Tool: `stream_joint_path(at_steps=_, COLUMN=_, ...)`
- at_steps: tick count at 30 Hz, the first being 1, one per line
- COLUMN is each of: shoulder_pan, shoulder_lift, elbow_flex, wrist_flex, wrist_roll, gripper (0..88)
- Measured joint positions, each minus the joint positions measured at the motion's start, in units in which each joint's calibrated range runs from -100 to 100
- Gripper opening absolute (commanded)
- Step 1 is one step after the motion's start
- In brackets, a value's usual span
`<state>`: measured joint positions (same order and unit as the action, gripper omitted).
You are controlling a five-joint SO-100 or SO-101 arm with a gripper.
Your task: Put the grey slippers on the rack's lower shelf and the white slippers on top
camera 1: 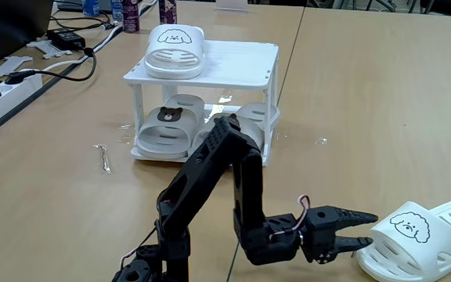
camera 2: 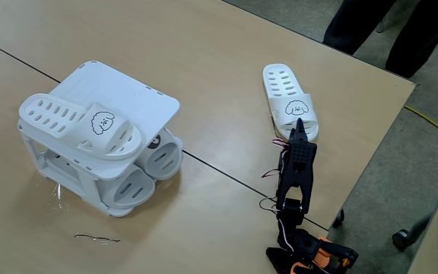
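The grey slippers (camera 1: 171,127) are seen side by side on the lower shelf (camera 1: 159,153) of the rack (camera 1: 241,66), their bear-face badges facing outward in a fixed view. One of the white slippers (camera 1: 175,50) is laid on the rack's top panel, toward its left edge in that view; the other white slipper (camera 1: 417,237) is found on the desk (camera 1: 366,102), well apart from the rack — strap and dog-face drawing turned toward the arm. The gripper (camera 1: 366,230) is held low at this slipper's strap end, its fingers parted; whether the slipper is touched cannot be told. A person's dark legs (camera 2: 379,30) are seen beyond the desk edge.
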<state>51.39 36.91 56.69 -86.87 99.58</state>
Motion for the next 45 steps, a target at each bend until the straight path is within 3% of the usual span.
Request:
stream_joint_path(at_steps=14, shoulder_pan=-0.1, shoulder_lift=11.8, elbow_flex=-41.4, wrist_flex=32.0, wrist_roll=0.0, gripper=20.4)
stream_joint_path(at_steps=15, shoulder_pan=-0.1, shoulder_lift=13.0, elbow_flex=-43.8, wrist_flex=33.0, wrist_roll=0.0, gripper=18.5)
stream_joint_path(at_steps=17, shoulder_pan=-0.1, shoulder_lift=16.1, elbow_flex=-49.9, wrist_flex=35.0, wrist_roll=0.0, gripper=2.6)
stream_joint_path(at_steps=18, shoulder_pan=-0.1, shoulder_lift=17.2, elbow_flex=-52.2, wrist_flex=35.7, wrist_roll=0.0, gripper=0.6)
stream_joint_path(at_steps=26, shoulder_pan=-2.3, shoulder_lift=18.2, elbow_flex=-62.2, wrist_flex=45.6, wrist_roll=0.0, gripper=0.7)
stream_joint_path(at_steps=45, shoulder_pan=-3.3, shoulder_lift=-28.0, elbow_flex=-70.1, wrist_flex=96.1, wrist_roll=0.0, gripper=0.7)
